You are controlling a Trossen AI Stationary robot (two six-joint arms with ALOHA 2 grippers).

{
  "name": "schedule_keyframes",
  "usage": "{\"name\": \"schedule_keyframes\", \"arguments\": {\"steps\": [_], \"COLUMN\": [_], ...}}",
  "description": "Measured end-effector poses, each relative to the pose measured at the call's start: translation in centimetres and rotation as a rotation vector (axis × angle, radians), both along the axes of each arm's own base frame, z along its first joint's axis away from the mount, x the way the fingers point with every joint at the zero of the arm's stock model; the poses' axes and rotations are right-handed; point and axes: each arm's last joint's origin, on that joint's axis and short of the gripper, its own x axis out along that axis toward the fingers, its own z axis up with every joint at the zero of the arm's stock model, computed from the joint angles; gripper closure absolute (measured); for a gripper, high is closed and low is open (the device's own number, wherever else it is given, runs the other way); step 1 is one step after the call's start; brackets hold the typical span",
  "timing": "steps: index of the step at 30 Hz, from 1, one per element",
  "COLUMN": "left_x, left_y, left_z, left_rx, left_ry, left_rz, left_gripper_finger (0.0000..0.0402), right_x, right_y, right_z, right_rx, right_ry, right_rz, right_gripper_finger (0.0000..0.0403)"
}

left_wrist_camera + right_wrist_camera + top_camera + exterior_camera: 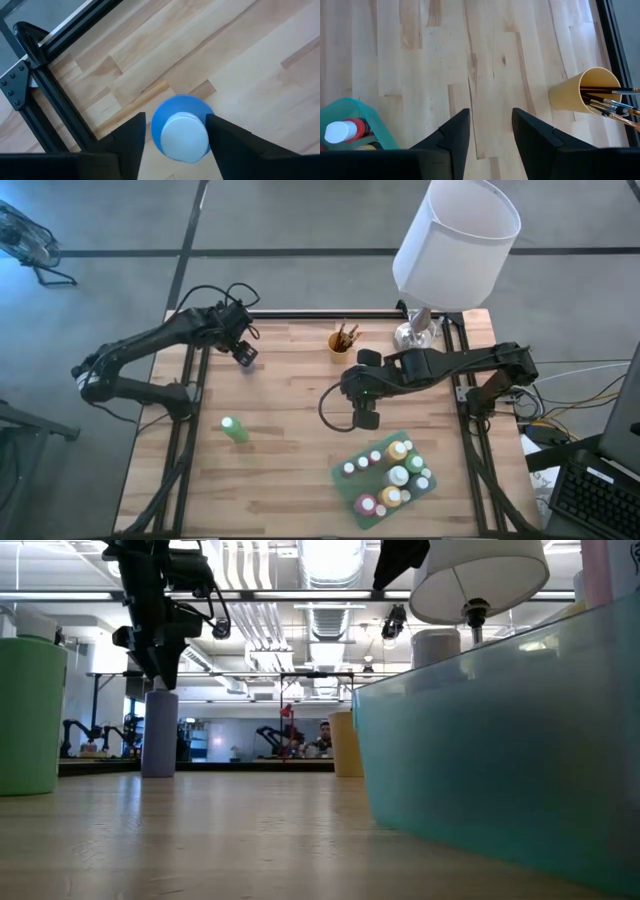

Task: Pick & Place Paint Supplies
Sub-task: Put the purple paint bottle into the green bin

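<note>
A blue paint bottle with a white cap [180, 131] stands upright on the wooden table near its far left corner; in the low view the blue bottle [158, 735] rests on its base. My left gripper [175, 116] hangs over it, fingers on either side of the cap. A green bottle [234, 430] stands alone on the table's left half. Several bottles fill a teal tray [343, 483] at the near right. My right gripper [367, 418] hovers open just beyond the tray's far edge, nothing between its fingers [457, 130]. My left gripper comes at the blue bottle from above, slanting down, one finger [132, 135] on each side of the white cap [186, 137]. I cannot tell whether the fingers touch it. The bottle stands upright on the table.
A yellow cup [342, 338] holding dark-handled brushes [610, 102] stands at the far middle. Next to it, at the far right corner, is a white-shaded lamp [455, 240] on a silver base. Bare wood lies between the green bottle and the tray.
</note>
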Motion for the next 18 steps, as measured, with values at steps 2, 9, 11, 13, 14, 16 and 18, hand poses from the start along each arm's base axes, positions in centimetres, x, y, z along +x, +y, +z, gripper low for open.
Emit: {"name": "schedule_keyframes", "arguments": {"steps": [2,9,11,13,14,16,18], "left_x": [0.00,0.01,0.01,0.02,0.02,0.02,0.02], "left_y": [0.00,-0.01,-0.03,-0.04,-0.05,-0.06,-0.07], "left_z": [0.00,-0.01,0.00,-0.01,-0.01,-0.01,-0.01], "left_rx": [0.000,-0.002,-0.006,-0.010,-0.012,-0.014,-0.016], "left_ry": [0.001,0.003,0.000,-0.002,-0.003,-0.004,-0.004], "left_rz": [-0.002,-0.017,-0.021,-0.026,-0.027,-0.029,-0.030], "left_gripper_finger": [0.0203,0.0265,0.0276,0.0277,0.0277,0.0277,0.0271], "right_x": [0.00,0.00,0.00,0.00,0.00,0.00,0.00], "right_y": [0.00,0.00,0.00,0.00,0.00,0.00,0.00], "right_z": [0.00,0.00,0.00,0.00,0.00,0.00,0.00], "right_rx": [0.000,0.000,0.000,0.000,0.000,0.000,0.000], "right_ry": [0.000,0.000,0.000,0.000,0.000,0.000,0.000], "right_rz": [0.000,0.000,0.000,0.000,0.000,0.000,0.000], "right_gripper_finger": [0.0268,0.0286,0.0290,0.0295,0.0297,0.0302,0.0306]}}
